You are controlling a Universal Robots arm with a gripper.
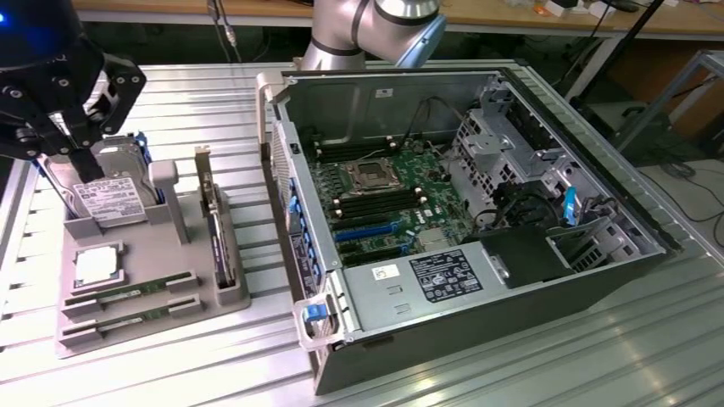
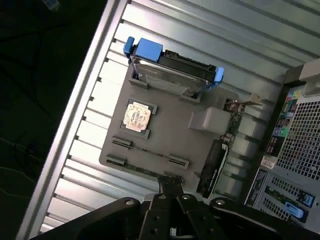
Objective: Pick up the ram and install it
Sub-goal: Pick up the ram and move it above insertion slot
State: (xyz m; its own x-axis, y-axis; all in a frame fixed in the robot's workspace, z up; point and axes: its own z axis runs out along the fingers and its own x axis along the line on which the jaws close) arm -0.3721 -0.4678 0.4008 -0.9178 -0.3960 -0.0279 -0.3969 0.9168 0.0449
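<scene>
The gripper [image 1: 81,161] is seen with its fingers pressed together and nothing pinched between them. In the exterior view it hangs over the far end of the grey parts tray [image 1: 169,326], above the hard drive [image 1: 111,199].

The ram is not yet picked up. Two like sticks are held in the tray's end slots: the inner ram stick [image 1: 119,295], just beside the CPU [image 1: 97,264], and the outer ram stick [image 1: 114,322], along the tray's near edge. Both are laid parallel, long axes running across the tray, roughly from the exterior view's left to its right. From the gripper they lie toward the tray's opposite end, past the CPU, and the inner stick is judged the nearer. In the wrist view the fingertips are set against the edge where the outer stick lies, and the gripper is well above the tray.

The tray's other holders are filled too — the hard drive stands upright in its cradle, and an expansion card [image 1: 217,233] stands on edge along the side nearest the computer case [image 1: 476,314].

That case lies open on the exterior view's right, its motherboard [image 1: 391,199] exposed — well apart from the sticks.
</scene>
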